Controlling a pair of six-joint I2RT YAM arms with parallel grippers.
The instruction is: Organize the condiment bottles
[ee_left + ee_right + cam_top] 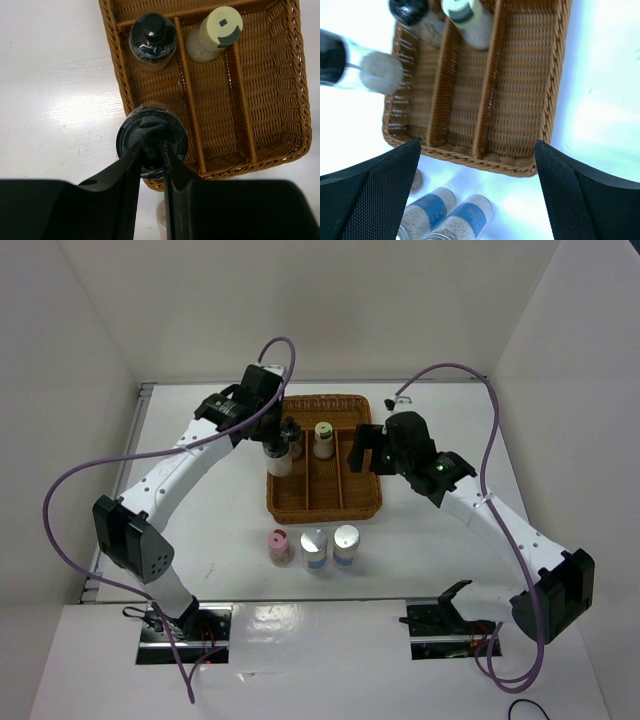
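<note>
**Clamped: black-capped bottle (279,462) at wicker tray (325,505)**

Top view: left jaws hold it over the tray's left lane, while three shakers (314,550) stand on the bench (430,540). Left wrist: jaws clenched on its black cap. Right wrist: right jaws released, spread wide above the tray.

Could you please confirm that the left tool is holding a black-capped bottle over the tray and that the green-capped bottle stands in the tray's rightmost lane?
Not quite: the green-capped bottle stands in the middle lane of the tray, not the rightmost, as the top external view shows. The left tool is indeed holding a black-capped bottle over the tray.
</note>
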